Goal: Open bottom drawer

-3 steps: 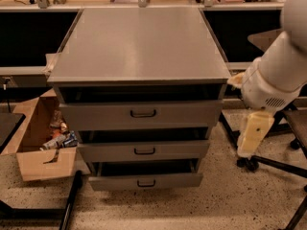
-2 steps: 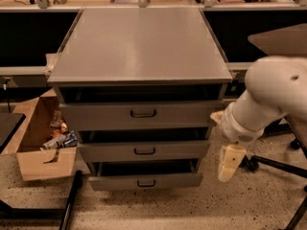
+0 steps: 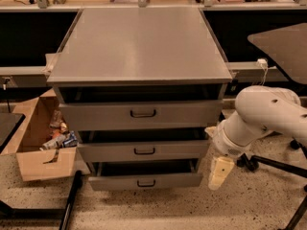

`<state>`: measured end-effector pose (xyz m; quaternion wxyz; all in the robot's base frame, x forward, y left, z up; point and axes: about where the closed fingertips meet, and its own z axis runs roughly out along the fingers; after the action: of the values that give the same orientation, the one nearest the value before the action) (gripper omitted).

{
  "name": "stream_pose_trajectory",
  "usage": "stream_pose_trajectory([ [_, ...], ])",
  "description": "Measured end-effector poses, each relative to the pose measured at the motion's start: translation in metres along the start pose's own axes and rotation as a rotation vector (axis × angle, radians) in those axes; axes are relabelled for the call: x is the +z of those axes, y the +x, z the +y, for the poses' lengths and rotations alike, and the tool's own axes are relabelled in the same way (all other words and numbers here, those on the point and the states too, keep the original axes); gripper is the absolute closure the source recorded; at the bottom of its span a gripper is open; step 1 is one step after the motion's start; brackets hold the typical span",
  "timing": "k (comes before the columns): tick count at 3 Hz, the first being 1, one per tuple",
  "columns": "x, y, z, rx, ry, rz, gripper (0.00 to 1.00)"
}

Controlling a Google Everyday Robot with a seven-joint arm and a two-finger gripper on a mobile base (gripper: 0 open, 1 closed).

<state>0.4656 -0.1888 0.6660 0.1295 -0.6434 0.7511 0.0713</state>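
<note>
The grey cabinet has three drawers. The bottom drawer is the lowest and narrowest front, with a small black loop handle at its centre and a dark gap above it. My gripper hangs from the white arm, pointing down just right of the bottom drawer's right end, level with it. It is well to the right of the handle and holds nothing that I can see.
An open cardboard box with clutter stands left of the cabinet. A black stand leg lies at the lower left. Black chair legs and a dark tabletop are on the right. The floor is speckled.
My arm has swung left and down, bringing the gripper from the cabinet's right side to beside the bottom drawer's right end. The drawers have not moved.
</note>
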Motion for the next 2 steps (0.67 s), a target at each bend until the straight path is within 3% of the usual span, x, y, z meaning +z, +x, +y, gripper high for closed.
stream_pose_trajectory([
  [2, 0.128, 0.021, 0.003, -0.099, -0.004, 0.055, 0.00],
])
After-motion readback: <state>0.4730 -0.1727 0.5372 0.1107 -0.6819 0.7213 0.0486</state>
